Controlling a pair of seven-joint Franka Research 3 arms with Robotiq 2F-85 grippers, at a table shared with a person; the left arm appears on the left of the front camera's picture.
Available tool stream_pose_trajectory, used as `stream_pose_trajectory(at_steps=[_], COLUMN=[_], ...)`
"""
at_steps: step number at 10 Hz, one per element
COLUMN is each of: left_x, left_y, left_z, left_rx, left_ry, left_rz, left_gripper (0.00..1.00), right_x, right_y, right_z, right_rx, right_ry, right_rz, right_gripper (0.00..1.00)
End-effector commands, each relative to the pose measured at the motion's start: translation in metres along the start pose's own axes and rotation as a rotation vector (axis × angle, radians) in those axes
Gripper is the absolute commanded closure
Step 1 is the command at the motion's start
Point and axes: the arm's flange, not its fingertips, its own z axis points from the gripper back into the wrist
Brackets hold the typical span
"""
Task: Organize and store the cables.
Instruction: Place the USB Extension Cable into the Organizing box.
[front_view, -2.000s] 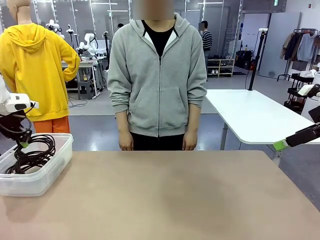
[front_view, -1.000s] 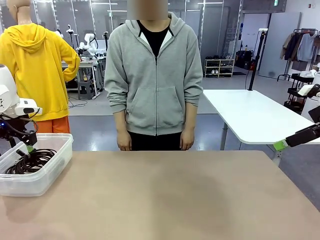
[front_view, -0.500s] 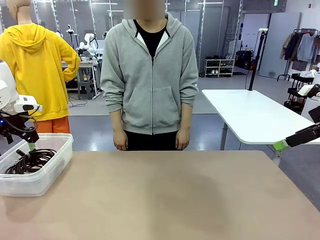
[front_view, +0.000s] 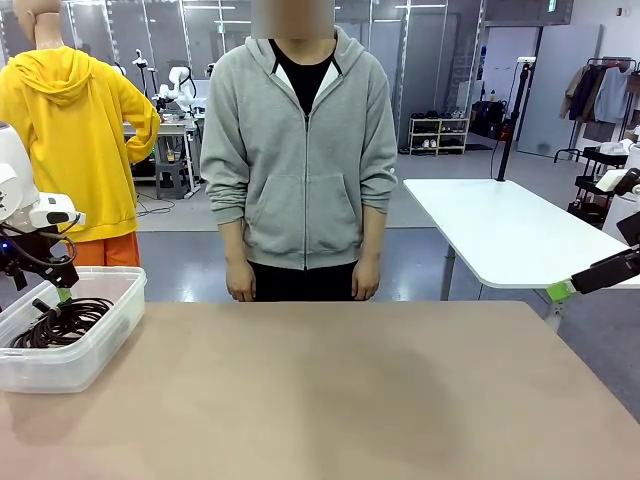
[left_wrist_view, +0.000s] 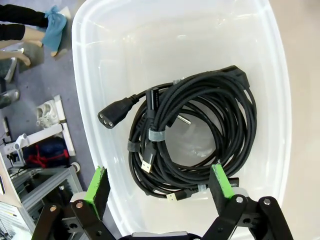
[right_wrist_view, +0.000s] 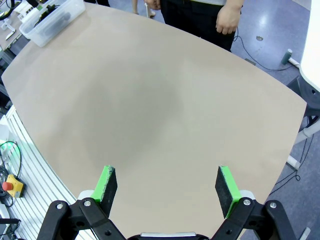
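Note:
The cables (left_wrist_view: 195, 135) lie as black coils with plug ends inside a clear plastic bin (left_wrist_view: 125, 45); the front view shows the cables (front_view: 62, 322) in that bin (front_view: 95, 345) at the table's left edge. My left gripper (left_wrist_view: 159, 184) hangs open just above the coils, holding nothing; in the front view the left gripper (front_view: 48, 292) sits over the bin's far side. My right gripper (right_wrist_view: 166, 184) is open and empty, high over the bare tabletop; in the front view the right gripper (front_view: 562, 290) is off the table's right side.
A person in a grey hoodie (front_view: 300, 150) stands at the far edge, hands (front_view: 240, 290) down by the table. The tan tabletop (front_view: 340, 390) is bare apart from the bin. A white table (front_view: 500, 230) stands behind on the right.
The left gripper has stayed at the same height over the coils and its jaws stand wider. The cables stay settled in the bin. The person shifted a little to the left.

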Motion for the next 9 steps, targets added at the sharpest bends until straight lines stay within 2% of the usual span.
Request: stream_pose_trajectory(at_steps=[1,9], left_x=[0.0029,0.0029], left_y=[0.0034,0.0034], left_z=[0.0004,0.0004], left_rx=[0.004,0.004], left_ry=[-0.005,-0.005], left_rz=[0.002,0.002], left_gripper=[0.0,0.0], right_x=[0.0012,0.0012], right_y=[-0.0005,-0.0005], right_z=[-0.0013,-0.0013], right_rx=[-0.009,-0.009], right_ry=[-0.005,-0.005], right_rz=[-0.014,-0.014], right_gripper=[0.0,0.0])
